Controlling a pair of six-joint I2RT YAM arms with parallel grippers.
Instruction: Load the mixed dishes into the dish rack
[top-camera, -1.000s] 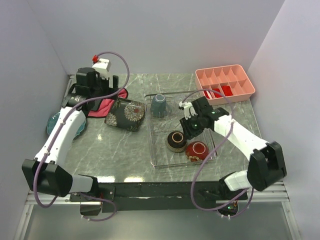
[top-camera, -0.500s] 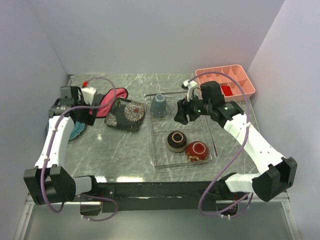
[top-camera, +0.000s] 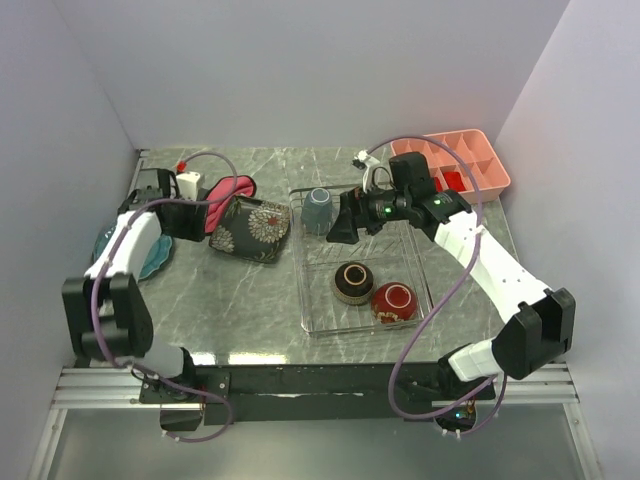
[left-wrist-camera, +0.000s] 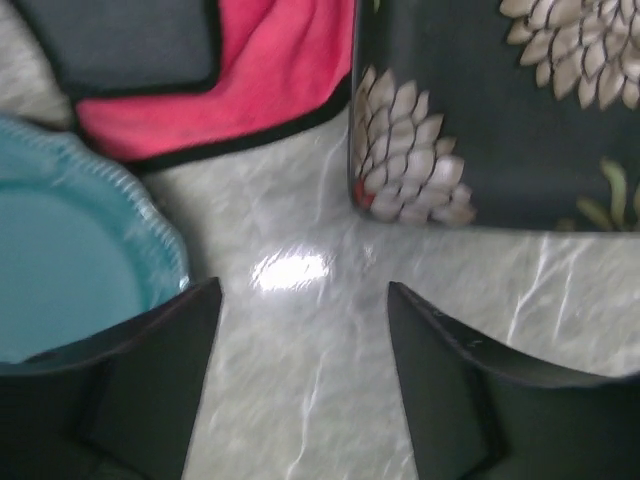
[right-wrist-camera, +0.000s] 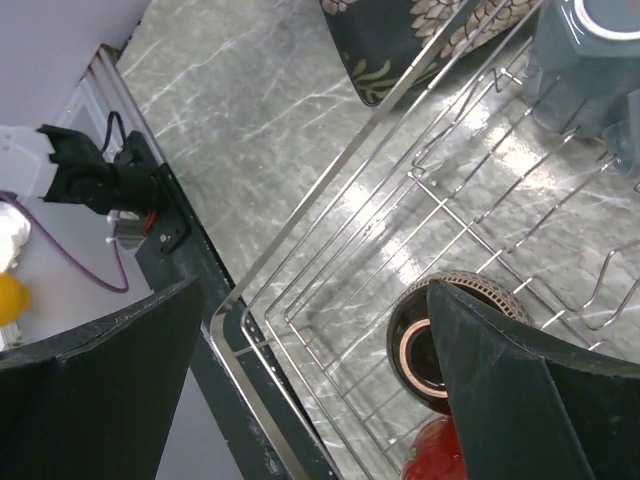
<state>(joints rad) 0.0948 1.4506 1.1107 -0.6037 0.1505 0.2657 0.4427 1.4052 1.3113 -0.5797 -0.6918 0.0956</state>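
Top external view: mug (top-camera: 318, 208), dark bowl (top-camera: 351, 281) and red bowl (top-camera: 394, 300) sit in the rack (top-camera: 304, 290). Square flowered plate (top-camera: 252, 229) and blue plate (left-wrist-camera: 70, 260) are left to load, lying on the table (top-camera: 250, 300). Left gripper (left-wrist-camera: 302, 300) and right gripper (right-wrist-camera: 312, 290) both spread apart, empty.

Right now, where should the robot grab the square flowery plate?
Probably the left rim, by its near corner, coming from the left where the left gripper hangs open. The square plate lies flat with a raised lip, so the fingers can pinch it there. The dish rack crowds its right side; the cloth its far corner.
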